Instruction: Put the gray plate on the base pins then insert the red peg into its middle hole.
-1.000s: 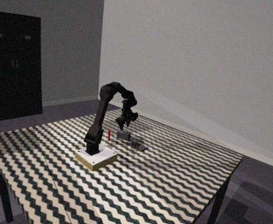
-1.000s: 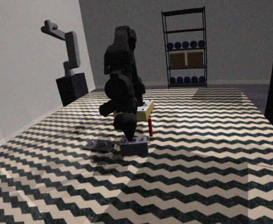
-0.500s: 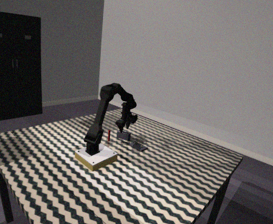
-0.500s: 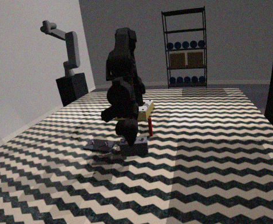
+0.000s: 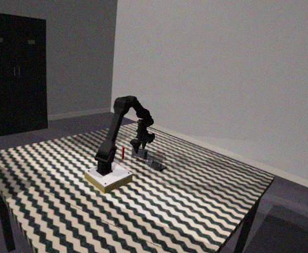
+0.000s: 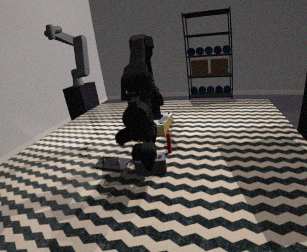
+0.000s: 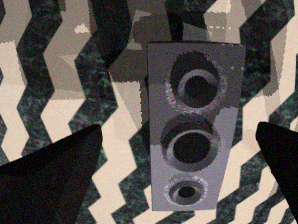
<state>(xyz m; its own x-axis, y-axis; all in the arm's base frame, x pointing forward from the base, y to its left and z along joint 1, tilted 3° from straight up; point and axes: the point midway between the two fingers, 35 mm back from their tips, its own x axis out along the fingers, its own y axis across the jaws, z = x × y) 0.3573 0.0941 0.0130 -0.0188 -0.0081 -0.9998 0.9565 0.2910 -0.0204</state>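
The gray plate (image 5: 141, 154) (image 6: 161, 166) (image 7: 158, 95), a thick block with three round holes along its top, stands on the table beside the base. The flat dark base (image 5: 156, 165) (image 6: 111, 163) lies next to it; its pins are hard to make out. The red peg (image 5: 123, 153) (image 6: 168, 143) stands upright between the plate and the arm's mount, outside the wrist view. My gripper (image 5: 140, 149) (image 7: 181, 131) is open and empty, low over the plate, pointing down. In the wrist view its fingers are on either side of the plate, with gaps. In the exterior view it partly hides the plate.
The arm's white and yellow mount (image 5: 117, 175) (image 6: 168, 121) is behind the peg. The zigzag-patterned table (image 5: 166, 213) (image 6: 210, 199) carries everything. A cabinet (image 5: 17, 74), a shelf rack (image 6: 207, 34) and another robot arm (image 6: 82, 54) stand away from the table.
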